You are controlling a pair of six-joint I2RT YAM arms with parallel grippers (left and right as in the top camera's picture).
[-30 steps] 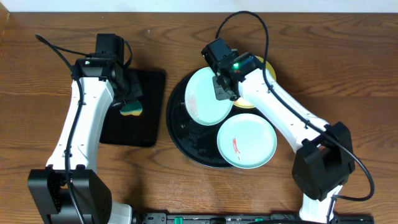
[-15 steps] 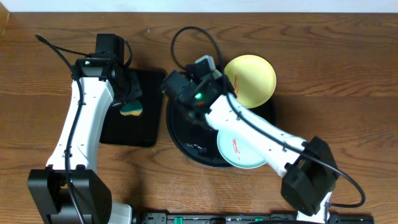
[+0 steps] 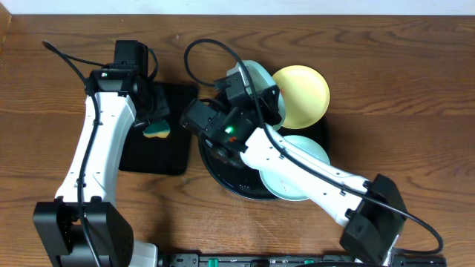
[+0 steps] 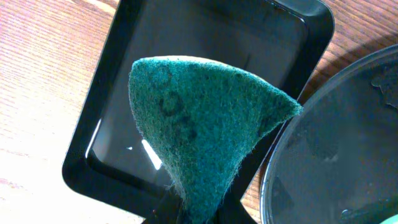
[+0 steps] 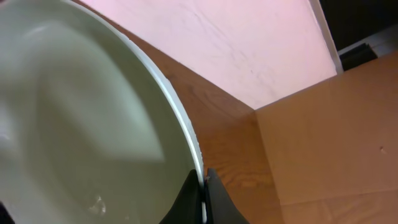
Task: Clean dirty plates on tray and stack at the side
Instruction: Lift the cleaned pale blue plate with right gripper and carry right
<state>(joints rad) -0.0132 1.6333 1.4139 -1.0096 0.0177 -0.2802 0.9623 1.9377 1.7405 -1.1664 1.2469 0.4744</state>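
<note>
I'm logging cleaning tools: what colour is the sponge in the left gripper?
The sponge is dark green, seen best in the left wrist view.

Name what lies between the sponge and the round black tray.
Overhead view: between sponge and round tray lies the right side of the rectangular tray, then a sliver of wooden table.

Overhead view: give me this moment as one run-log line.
left fingers: shut on sponge over rectangular tray | right fingers: shut on mint plate rim, plate tilted, raised above round tray
</note>
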